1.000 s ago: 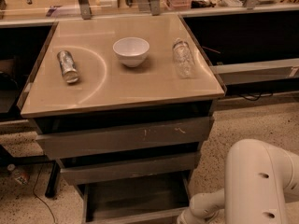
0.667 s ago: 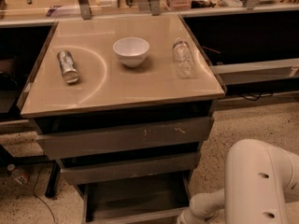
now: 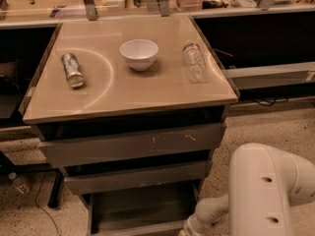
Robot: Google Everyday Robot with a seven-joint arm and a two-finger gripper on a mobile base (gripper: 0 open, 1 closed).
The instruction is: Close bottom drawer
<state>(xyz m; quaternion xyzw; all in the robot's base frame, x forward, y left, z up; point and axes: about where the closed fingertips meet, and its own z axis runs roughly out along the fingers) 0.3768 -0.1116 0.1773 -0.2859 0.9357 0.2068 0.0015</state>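
Note:
The bottom drawer stands pulled out at the foot of the cabinet. Its shallow dark box shows from above, and the top edge of its front runs along the lower border of the view. Above it are the mid-width grey drawer front and the widest front with white scratch marks. My white arm comes in from the lower right. Its wrist reaches the right end of the bottom drawer's front. The gripper itself is below the edge of the view.
On the tan cabinet top are a white bowl, a metal can lying at the left and a clear plastic bottle lying at the right. Speckled floor surrounds the cabinet. A small bottle and cables lie at the lower left.

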